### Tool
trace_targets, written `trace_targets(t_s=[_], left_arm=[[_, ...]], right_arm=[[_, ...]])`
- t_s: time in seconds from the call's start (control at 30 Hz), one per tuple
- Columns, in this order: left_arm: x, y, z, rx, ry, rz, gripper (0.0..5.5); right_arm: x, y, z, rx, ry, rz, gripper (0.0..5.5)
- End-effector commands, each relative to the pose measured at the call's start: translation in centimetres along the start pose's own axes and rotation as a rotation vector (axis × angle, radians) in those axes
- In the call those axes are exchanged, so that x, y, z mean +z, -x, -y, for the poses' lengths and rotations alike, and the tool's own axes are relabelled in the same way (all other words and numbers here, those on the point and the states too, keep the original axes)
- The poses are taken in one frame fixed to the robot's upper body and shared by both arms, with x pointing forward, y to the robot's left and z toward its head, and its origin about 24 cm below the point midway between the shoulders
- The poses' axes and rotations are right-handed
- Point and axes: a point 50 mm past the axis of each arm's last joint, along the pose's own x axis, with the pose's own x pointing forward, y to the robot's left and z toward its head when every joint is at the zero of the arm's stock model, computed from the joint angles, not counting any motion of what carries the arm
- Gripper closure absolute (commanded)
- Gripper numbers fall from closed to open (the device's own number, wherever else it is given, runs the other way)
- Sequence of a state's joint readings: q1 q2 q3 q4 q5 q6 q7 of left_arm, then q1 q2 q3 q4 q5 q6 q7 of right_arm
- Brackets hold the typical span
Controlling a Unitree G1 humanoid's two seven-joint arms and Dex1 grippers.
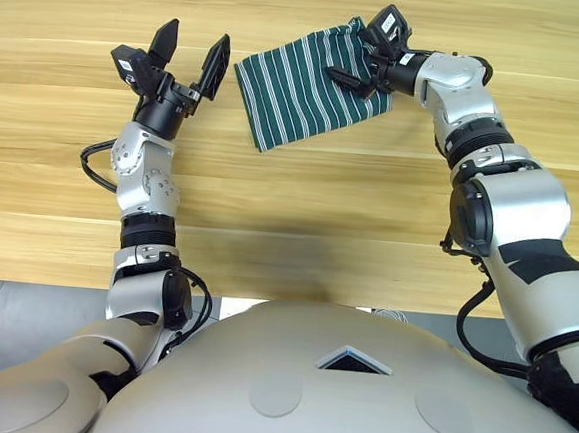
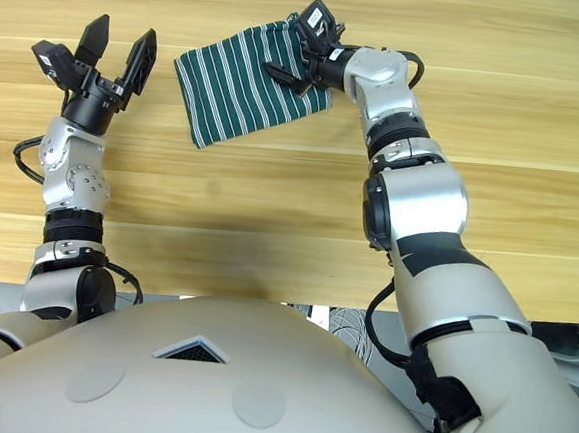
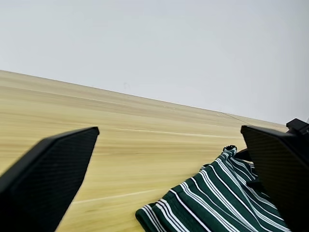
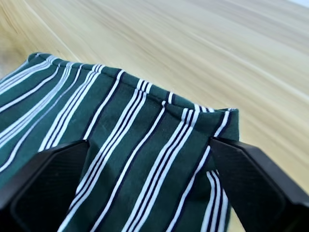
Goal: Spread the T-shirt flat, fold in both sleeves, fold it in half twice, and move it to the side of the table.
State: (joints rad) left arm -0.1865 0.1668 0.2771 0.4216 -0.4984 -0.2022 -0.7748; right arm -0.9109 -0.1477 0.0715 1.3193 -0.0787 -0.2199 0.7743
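T-shirt [image 1: 300, 89] of green, white-striped cloth is lying folded, wide-open right gripper [image 1: 361, 50] straddling its 3 o'clock edge, left gripper [image 1: 195, 37] gaping at 9 o'clock.

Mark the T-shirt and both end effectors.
T-shirt [image 1: 299, 92]: left eye view, middle of folded cloth.
left end effector [image 1: 195, 37]: left eye view, midway between fingertips.
right end effector [image 1: 364, 50]: left eye view, midway between fingertips.
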Motion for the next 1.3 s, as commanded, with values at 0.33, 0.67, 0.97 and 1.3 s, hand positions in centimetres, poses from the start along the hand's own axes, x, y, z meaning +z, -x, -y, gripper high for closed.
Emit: trace_targets(t_s=[0.33,0.67,0.97,1.3], left_arm=[[0.4,0.2,-0.1,0.003,-0.01,0.016,0.1],[0.7,0.7,-0.2,0.018,-0.008,0.031,0.1],[0.8,0.6,-0.2,0.032,-0.011,0.056,0.1],[1.4,2.0,-0.5,0.074,-0.033,0.09,0.1]], right_arm=[[1.5,-1.8,-2.6,0.16,0.161,0.043,0.89],[-4.6,-2.4,-4.4,0.005,0.041,-0.309,0.89],[-7.4,3.0,1.0,-0.401,-0.164,-0.275,0.89],[-17.2,13.1,1.5,-1.102,-0.609,-0.437,0.89]])
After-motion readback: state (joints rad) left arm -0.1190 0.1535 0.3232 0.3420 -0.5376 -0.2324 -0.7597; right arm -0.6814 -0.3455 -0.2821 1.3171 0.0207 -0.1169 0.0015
